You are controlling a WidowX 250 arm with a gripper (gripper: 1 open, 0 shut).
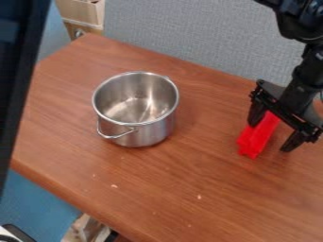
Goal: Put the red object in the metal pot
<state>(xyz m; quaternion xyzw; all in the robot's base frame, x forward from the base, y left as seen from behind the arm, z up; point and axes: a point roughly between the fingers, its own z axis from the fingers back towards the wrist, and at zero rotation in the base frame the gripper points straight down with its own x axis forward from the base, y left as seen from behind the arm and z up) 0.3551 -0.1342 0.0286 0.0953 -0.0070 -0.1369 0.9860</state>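
One red block point(255, 140) lies on the right side of the wooden table point(139, 184), well apart from the shiny metal pot point(135, 108) standing toward the left with its wire handle facing the near edge. Over the block's far end hangs the black gripper point(282, 121), pointing down, its fingers closed on either side of the block and clamped on it.

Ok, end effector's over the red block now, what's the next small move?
Probably lift the end effector: its jaws are closed on either side of the red block, which is already gripped, and the metal pot sits empty to the left.
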